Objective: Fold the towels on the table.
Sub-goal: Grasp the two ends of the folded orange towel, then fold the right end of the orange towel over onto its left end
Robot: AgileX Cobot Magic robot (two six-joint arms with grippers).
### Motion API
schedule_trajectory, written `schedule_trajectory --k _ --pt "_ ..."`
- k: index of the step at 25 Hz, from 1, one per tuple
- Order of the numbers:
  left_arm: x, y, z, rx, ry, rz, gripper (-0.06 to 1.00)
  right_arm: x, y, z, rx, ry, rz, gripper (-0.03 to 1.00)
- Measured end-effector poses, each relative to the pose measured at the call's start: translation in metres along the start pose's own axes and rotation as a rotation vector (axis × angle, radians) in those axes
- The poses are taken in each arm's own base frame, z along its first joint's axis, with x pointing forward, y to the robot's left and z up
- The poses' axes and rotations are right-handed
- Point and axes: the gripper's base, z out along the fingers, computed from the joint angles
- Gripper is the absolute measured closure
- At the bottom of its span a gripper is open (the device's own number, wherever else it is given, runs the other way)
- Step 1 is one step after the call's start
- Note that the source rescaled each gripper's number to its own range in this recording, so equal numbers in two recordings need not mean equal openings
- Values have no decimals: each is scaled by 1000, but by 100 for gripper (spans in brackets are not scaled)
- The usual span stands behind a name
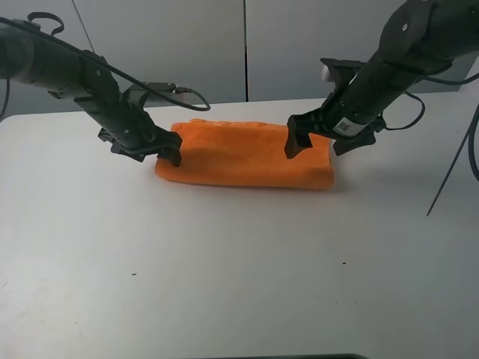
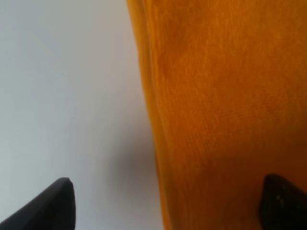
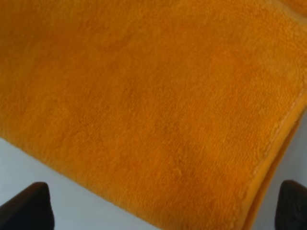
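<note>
Item one, left gripper (image 1: 153,153): black, on a dark arm reaching in from the left, lowered at the towel's left end, jaws spread wide and gripping nothing. The left wrist view shows this gripper (image 2: 168,206) straddling the cloth's edge, one fingertip (image 2: 53,206) over bare desk (image 2: 62,86), the other over orange pile (image 2: 220,96). Whether the tips touch the surface cannot be told. Item two, towel (image 1: 247,153): one bright orange fluffy cloth, folded into a long thick band, lying flat across the far middle of the desk with its long side running left to right. Item three, right gripper (image 1: 316,146): black, on the arm coming down from the upper right, poised over the towel's right end, jaws likewise spread wide, nothing held. In the right wrist view, this gripper (image 3: 160,211) spans a corner of the towel (image 3: 144,96), where a stitched hem runs along the edge. Item four, desk (image 1: 224,262): plain white, smooth, with a few tiny dark specks on the near half.
</note>
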Motion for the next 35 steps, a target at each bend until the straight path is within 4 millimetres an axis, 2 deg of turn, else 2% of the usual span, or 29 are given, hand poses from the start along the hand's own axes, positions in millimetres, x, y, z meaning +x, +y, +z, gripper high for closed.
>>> schedule_trajectory --k 5,9,17,28,35 --pt "3 1 7 -1 14 -5 -5 -5 -21 2 -14 -21 133 -3" --pt "2 1 7 -2 8 -5 -5 -8 -30 3 -33 -36 192 -3" --pt "2 2 8 -11 11 10 -5 -4 -36 31 -90 11 308 -3" --pt "3 2 8 -12 15 11 -5 -1 -36 35 -106 44 365 -3" --pt "3 2 8 -13 16 13 -5 -5 -42 43 -66 -17 377 -3"
